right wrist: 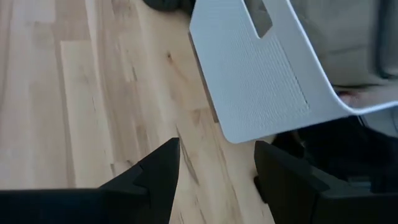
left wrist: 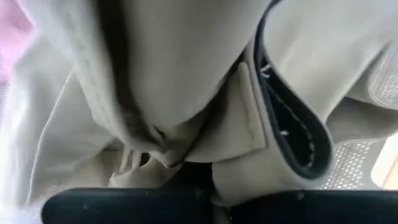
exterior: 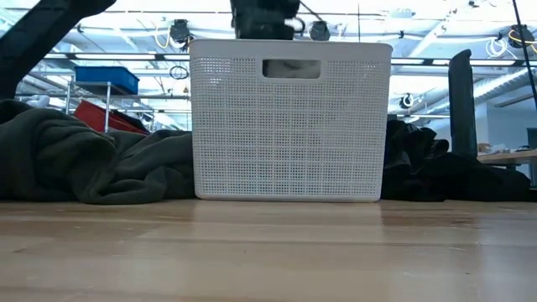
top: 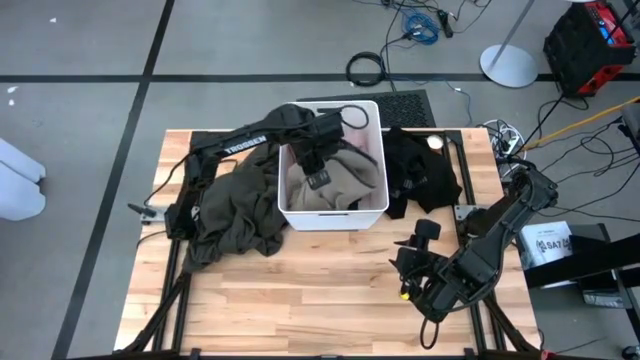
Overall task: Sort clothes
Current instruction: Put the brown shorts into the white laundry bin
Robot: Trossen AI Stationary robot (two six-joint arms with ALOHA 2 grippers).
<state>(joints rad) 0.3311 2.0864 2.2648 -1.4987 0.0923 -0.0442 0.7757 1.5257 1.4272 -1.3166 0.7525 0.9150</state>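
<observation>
1. The sorting looks partly done, by my reckoning. The white bin [top: 333, 212] at the centre of the high view already holds khaki cloth [top: 345, 175], with a bit of pink [top: 368, 150] at its upper right corner.
2. Two heaps are still out on the worktop [top: 320, 290]: a big olive garment [top: 235, 215] touching the bin's left wall, and a black pile [top: 420, 175] against its right wall. Those seem to be what is left.
3. The left gripper [top: 316, 172] is down inside the bin, over the khaki. The left wrist view is filled with khaki fabric pressed right against the camera; the fingers are closed on it.
4. The right gripper [right wrist: 214, 168] waits at the lower right of the high view, above bare wood. Its wrist view shows the fingers [right wrist: 158, 171] spread apart with nothing between them.
5. The low view shows only the bin's perforated front and handle slot, with olive at left and black at right; the contents are hidden there. The high view shows what is inside, and the left wrist view shows a dark-edged seam on the khaki.
</observation>
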